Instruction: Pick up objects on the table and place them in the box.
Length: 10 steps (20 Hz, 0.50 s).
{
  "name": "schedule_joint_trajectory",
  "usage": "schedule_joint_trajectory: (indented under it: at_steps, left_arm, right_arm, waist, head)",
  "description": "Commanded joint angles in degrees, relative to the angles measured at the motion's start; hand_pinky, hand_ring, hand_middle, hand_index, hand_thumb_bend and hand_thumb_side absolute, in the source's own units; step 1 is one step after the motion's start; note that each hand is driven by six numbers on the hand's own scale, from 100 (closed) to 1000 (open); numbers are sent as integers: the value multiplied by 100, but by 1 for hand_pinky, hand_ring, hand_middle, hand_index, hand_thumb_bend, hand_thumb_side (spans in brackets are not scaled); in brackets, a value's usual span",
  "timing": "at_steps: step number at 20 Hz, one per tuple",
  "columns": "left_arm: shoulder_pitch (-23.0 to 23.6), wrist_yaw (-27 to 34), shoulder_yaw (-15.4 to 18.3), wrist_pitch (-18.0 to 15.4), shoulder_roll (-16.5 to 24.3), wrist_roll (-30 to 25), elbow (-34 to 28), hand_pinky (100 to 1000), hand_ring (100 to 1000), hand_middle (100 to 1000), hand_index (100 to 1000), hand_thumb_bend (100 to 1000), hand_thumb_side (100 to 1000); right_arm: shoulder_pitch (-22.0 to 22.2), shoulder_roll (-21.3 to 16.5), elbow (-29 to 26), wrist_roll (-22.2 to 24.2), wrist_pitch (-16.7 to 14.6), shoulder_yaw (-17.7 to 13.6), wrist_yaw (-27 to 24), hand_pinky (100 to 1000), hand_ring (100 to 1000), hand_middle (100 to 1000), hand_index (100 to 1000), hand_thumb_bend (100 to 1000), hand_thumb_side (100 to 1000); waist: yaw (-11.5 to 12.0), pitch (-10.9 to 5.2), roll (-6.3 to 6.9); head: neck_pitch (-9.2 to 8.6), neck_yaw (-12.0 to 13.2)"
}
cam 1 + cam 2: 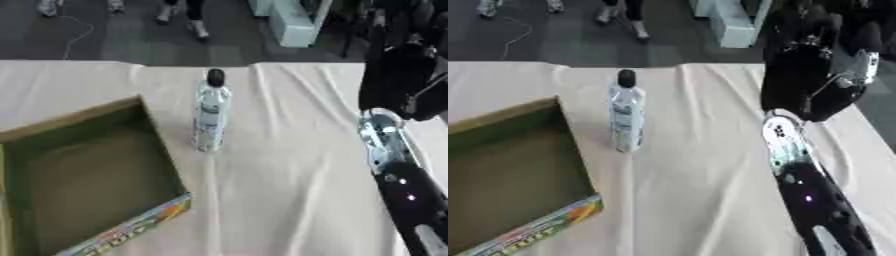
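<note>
A clear bottle (210, 116) with a black cap and a pale label stands upright on the cream cloth, near the middle of the far half of the table. An open cardboard box (83, 180) with an olive inside and a colourful printed front flap lies at the left; nothing shows in it. My right hand (811, 75) is raised at the upper right, well to the right of the bottle and apart from it. Seen from the back, its fingers look relaxed and hold nothing. The silver and black forearm (798, 175) runs up from the lower right corner.
The cream tablecloth (289, 170) lies bare between the bottle and my right arm. Its far edge meets a dark floor, where a white block (293, 22) stands. The box's right wall stands apart from the bottle's left side.
</note>
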Motion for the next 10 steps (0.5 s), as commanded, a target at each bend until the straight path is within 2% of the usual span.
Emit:
schedule_joint_trajectory:
  at_steps: [1, 2, 3, 4, 5, 10]
  left_arm:
    - [-38, 5, 54, -2, 157, 17, -65, 765, 835, 840, 788, 159, 1000]
    - [-32, 2, 51, 1, 156, 16, -65, 765, 835, 840, 788, 159, 1000]
    - [-27, -1, 48, 2, 156, 15, -65, 764, 835, 840, 788, 159, 1000]
    - [-23, -3, 46, 2, 155, 14, -65, 764, 835, 840, 788, 159, 1000]
    - [-19, -6, 43, 3, 155, 13, -65, 764, 835, 840, 788, 159, 1000]
    - [-20, -10, 40, 4, 152, 15, -65, 765, 836, 840, 788, 159, 1000]
  right_arm:
    - [19, -221, -106, 865, -802, -10, 391, 413, 492, 569, 665, 257, 749]
    - [24, -251, -106, 856, -751, -8, 505, 430, 499, 574, 668, 260, 751]
    - [28, -287, -106, 851, -700, -3, 598, 552, 557, 625, 699, 280, 766]
    - [28, -319, -106, 848, -650, 3, 677, 571, 569, 637, 706, 285, 769]
    - [28, -356, -106, 855, -606, 10, 745, 651, 623, 685, 730, 302, 779]
    - [34, -516, -106, 921, -483, 55, 953, 731, 703, 745, 762, 323, 785]
  waist:
    - [5, -62, 31]
    - [7, -60, 30]
    - [7, -59, 29]
    - [8, -59, 29]
    - [8, -59, 29]
    - [14, -56, 30]
  head:
    - [77, 56]
    - [93, 55]
    - [109, 51]
    - [123, 48]
    - [140, 47]
    - [174, -5]
